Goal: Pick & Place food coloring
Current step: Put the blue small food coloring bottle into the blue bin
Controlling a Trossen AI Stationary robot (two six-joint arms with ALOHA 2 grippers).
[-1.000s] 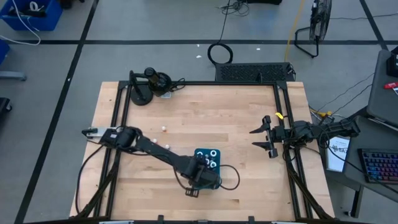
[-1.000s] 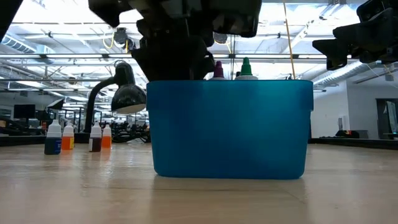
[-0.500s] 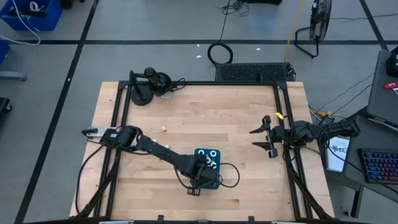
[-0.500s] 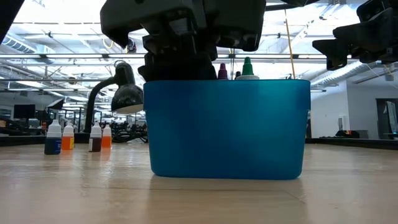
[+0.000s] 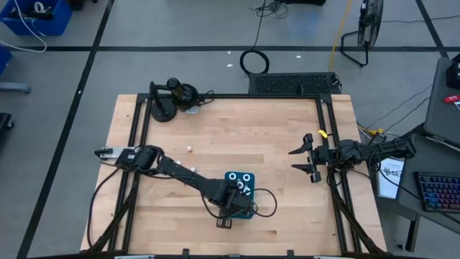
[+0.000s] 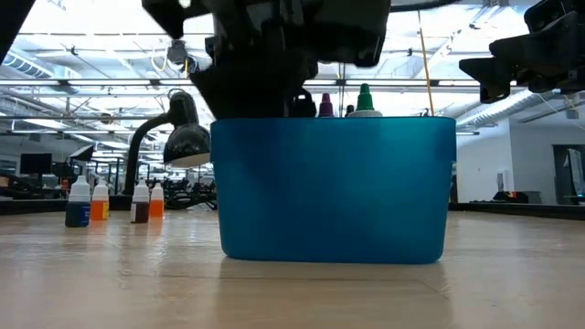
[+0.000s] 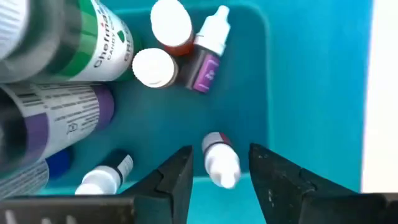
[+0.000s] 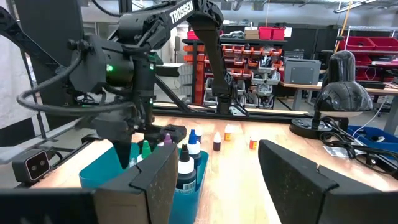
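Change: left gripper point(image 7: 214, 177) sits slightly lower over the teal plastic bin point(image 5: 240, 196) than half a second ago.
Left fingers: spread, a small white-capped food coloring bottle point(image 7: 220, 162) standing loose between them on the bin floor.
Other bottles point(image 6: 111, 202): in the bin and out on the table, standing.
Right gripper point(image 5: 301, 161): open, well right of the bin.

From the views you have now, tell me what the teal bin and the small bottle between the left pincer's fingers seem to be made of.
Teal bin: probably moulded plastic, with smooth, evenly coloured, softly glossy walls and rounded corners. Small bottle standing on the bin floor below the open left pincer: likely plastic too, with an opaque white matte cap and a darker body, mostly hidden.
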